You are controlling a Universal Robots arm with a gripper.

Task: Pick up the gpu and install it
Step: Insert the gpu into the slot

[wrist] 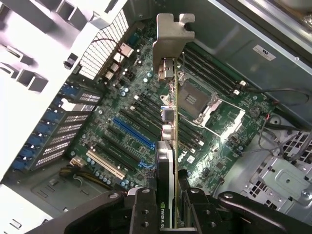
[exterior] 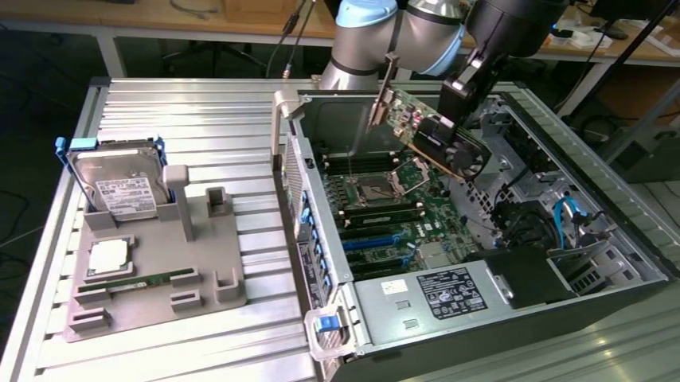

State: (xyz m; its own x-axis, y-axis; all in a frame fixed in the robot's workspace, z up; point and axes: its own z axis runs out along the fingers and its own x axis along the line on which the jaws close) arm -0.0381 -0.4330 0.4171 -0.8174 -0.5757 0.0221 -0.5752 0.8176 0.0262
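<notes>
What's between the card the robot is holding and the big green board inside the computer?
Nothing but air: in the exterior view the gpu hangs clear above the motherboard.
</notes>
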